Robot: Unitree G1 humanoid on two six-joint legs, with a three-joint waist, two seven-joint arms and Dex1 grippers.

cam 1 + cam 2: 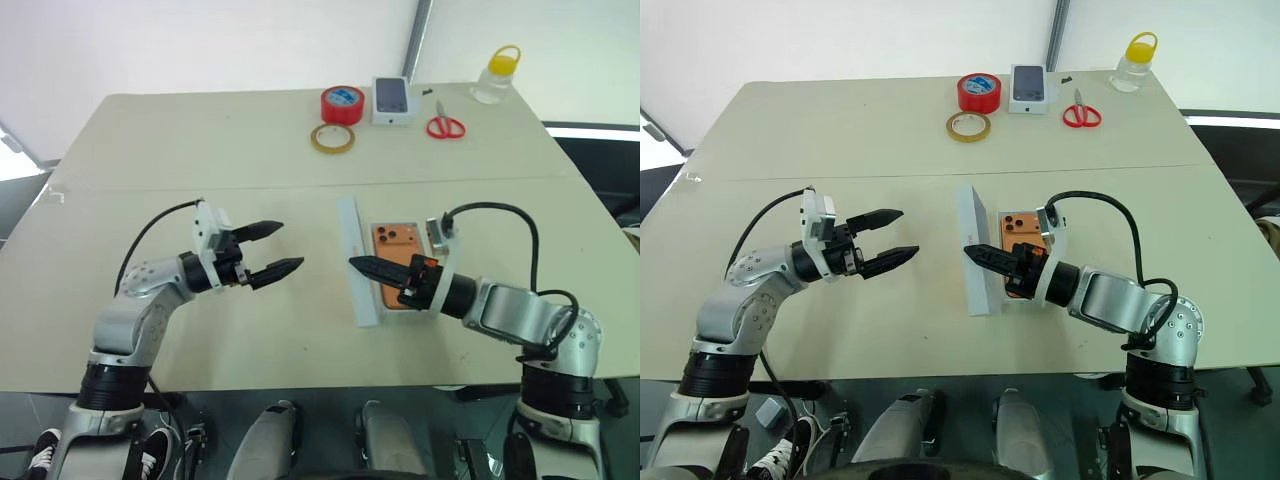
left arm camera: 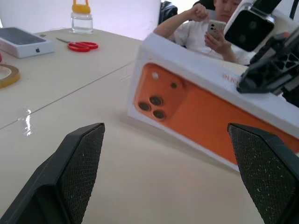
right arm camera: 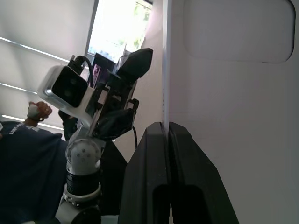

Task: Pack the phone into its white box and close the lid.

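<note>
Phone (image 1: 392, 262), slim, rigid and slick, lies camera-side up in the light white box (image 1: 428, 303) mid-tabletop (image 1: 200, 150); left tool (image 1: 272, 250) gapes empty, right tool (image 1: 365, 266) is shut on the lid's thin wall, so grip box walls.

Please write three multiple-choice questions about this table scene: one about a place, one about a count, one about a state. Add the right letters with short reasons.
1. Where do the red-handled metal scissors lie?
A. at the table's near edge
B. at the far side, between the small white cardboard box with a phone picture and the clear plastic bottle with a yellow cap
C. inside a tape roll

2. How many tape rolls are on the table?
A. one
B. two
C. three

3. What is the state of the left hand?
A. open and empty
B. shut on the scissors
C. shut on a tape roll

Answers: B, the scissors sit between box and bottle; B, one red roll and one tan roll; A, its two black fingers stand apart with nothing between them.
</note>
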